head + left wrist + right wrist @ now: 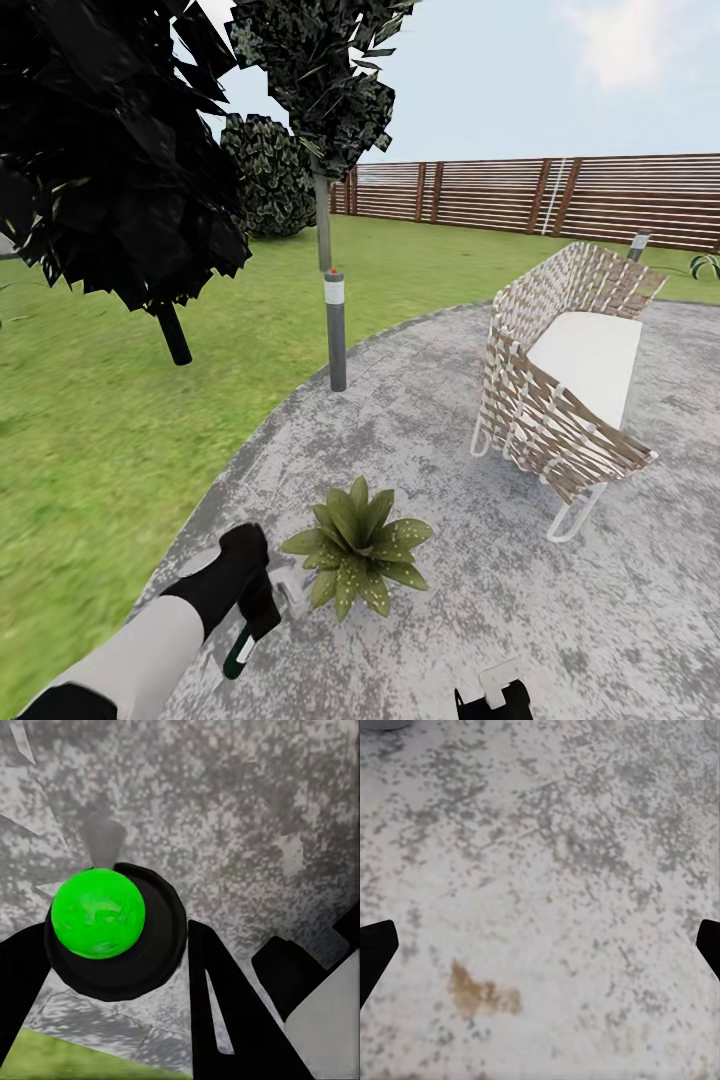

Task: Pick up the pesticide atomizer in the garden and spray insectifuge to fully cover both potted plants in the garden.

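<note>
Left gripper (262, 612) down at the lower left of the head view, clamped round the pesticide atomizer (243, 645), whitish trigger head poking out toward the potted plant (358, 545). In the left wrist view, bottle's bright green end (98, 913) sitting in a dark round body, pinned between the two black fingers (221, 1012). So: pinching the atomizer, no doubt there.

Plant sitting just beside the nozzle, on the grey stone patio (450, 610) near its edge with the lawn (90, 430). Leaves dotted with tiny pale specks, looks like insectifuge (352, 575), though hard to be sure it isn't just leaf pattern.

Right gripper (540, 945) hanging over bare patio in its own wrist view, black fingertips (375, 952) at opposite edges of the picture, spread wide with nothing between. Small brownish stain (480, 991) on the stone underneath.

Further back: grey bollard lamp (335, 330) at the patio edge, woven chair (565, 370) with white cushion off to the right, dark trees (110, 150), slatted wooden fence (560, 198) along the back. Bit of another green plant (705, 265) peeking in at the far right edge, too cropped to tell what.
</note>
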You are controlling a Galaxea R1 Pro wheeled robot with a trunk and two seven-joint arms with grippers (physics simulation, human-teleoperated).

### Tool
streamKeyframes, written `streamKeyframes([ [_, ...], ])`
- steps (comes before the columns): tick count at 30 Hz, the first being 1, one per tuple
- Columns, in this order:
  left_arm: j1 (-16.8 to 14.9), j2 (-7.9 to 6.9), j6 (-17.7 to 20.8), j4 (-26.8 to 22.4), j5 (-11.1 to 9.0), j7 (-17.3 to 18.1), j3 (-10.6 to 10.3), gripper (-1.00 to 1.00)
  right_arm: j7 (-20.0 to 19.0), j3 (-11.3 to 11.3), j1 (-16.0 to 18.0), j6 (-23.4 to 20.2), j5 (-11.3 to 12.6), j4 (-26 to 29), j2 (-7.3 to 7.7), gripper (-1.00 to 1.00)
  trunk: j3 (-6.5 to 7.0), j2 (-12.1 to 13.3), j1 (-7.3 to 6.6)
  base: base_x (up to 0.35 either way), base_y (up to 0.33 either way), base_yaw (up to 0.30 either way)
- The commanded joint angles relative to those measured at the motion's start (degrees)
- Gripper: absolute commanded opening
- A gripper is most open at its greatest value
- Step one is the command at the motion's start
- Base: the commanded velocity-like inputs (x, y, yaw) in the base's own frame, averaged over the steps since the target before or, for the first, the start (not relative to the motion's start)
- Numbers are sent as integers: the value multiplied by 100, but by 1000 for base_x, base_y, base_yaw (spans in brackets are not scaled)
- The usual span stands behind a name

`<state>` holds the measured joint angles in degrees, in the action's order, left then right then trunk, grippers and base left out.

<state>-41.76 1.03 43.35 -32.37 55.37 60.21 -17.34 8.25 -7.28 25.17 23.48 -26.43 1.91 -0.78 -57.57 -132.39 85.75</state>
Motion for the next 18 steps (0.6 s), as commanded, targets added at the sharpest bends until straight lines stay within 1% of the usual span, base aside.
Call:
streamKeyframes([
  [1,11,-6,34,-28,97,56,-17,-100,27,-45,-6,16,-63,-6,-1,100,-5,-2,-1,0,0,0],
  [4,17,-15,46,-45,207,60,5,-100,27,-45,-15,22,-61,-6,-1,100,-5,-2,-1,-22,33,0],
  [8,18,-19,50,-58,243,53,33,-100,28,-45,-21,25,-49,2,-1,100,-2,-2,-1,-79,238,-28],
  [11,18,-26,51,-59,243,52,54,-100,28,-45,-21,25,-47,2,-2,100,2,-2,-1,13,312,-208],
  [13,18,-31,51,-59,243,54,60,-100,28,-45,-21,25,-46,2,-3,100,3,-2,-1,124,309,-260],
  [15,18,-24,51,-54,239,59,62,-100,28,-48,-21,25,-46,2,-4,100,3,-2,-1,222,252,-270],
  [18,18,-12,51,-50,238,61,22,-100,28,-53,-21,25,-46,2,-6,100,3,-2,-1,288,126,-274],
])
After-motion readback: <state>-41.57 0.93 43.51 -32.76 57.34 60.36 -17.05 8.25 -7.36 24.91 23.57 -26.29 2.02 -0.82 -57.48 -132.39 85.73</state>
